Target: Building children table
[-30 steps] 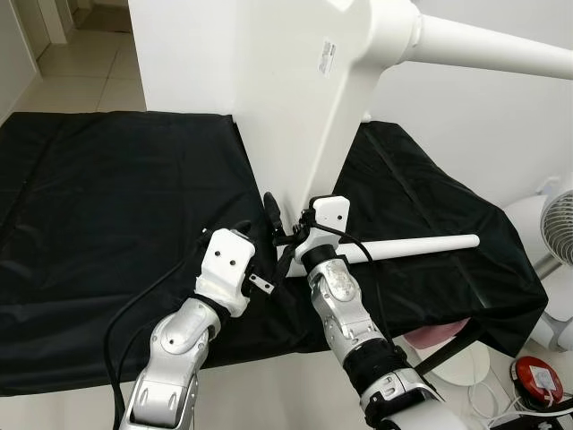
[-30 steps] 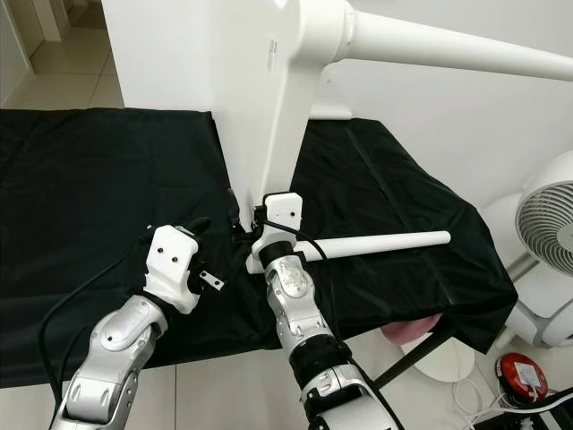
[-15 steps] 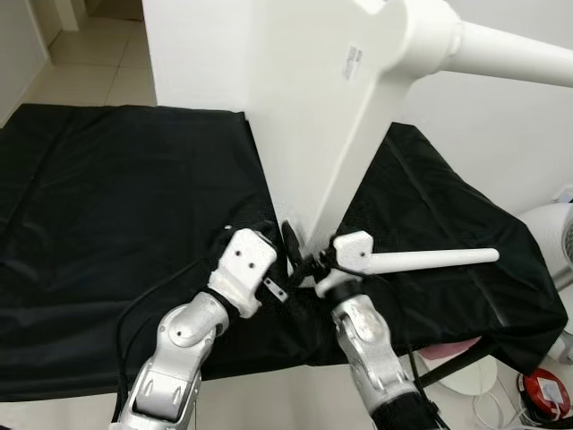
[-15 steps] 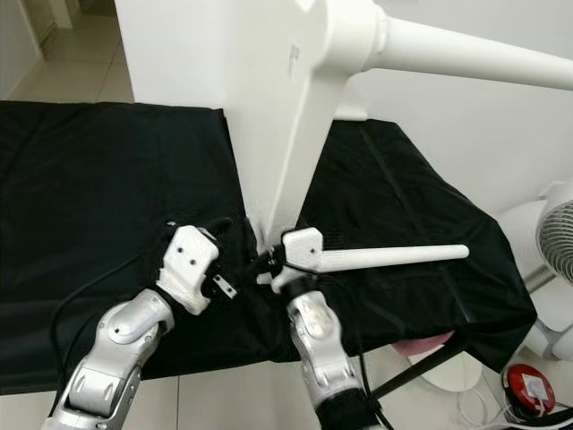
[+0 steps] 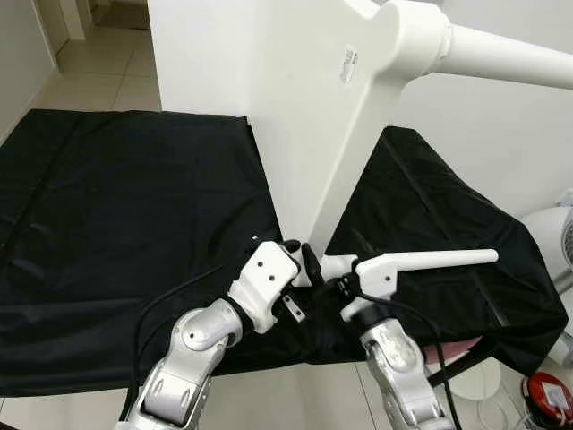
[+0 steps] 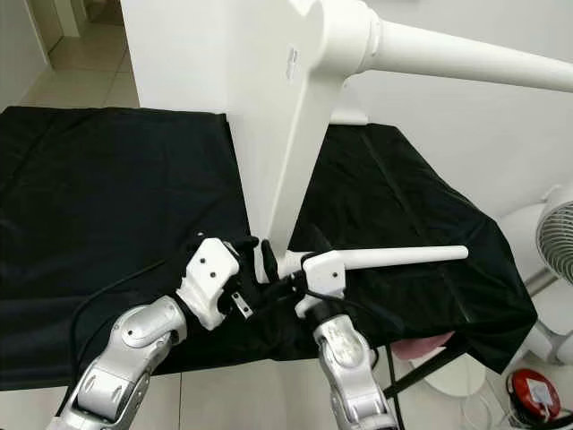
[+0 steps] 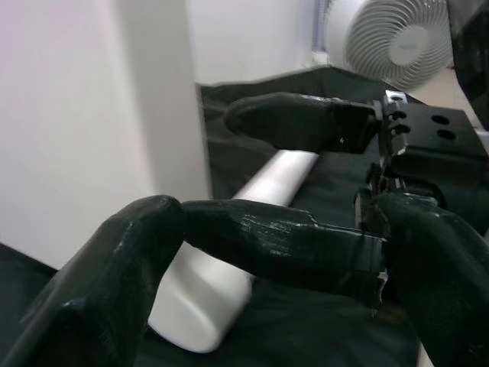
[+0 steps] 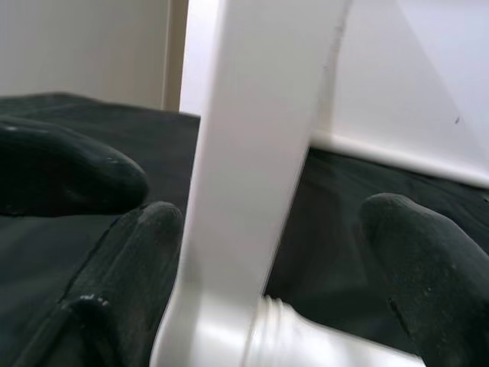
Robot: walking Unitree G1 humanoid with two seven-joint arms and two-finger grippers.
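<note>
Tabletop [image 5: 295, 107] upright on desk [image 5: 116, 206], lower corner near front edge. Both grippers closed in over last second: left gripper [image 5: 300, 260] spread beside corner; right gripper [image 5: 331, 285] spread, straddling panel edge above attached leg [image 5: 430, 260]. Corner grasp judged imminent.

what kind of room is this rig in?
Probably a room in a home, used as an assembly spot. Beige floor tiles run toward a doorway, a white pedestal fan stands at the right, and a low surface draped in black cloth holds the white tabletop panel.
</note>
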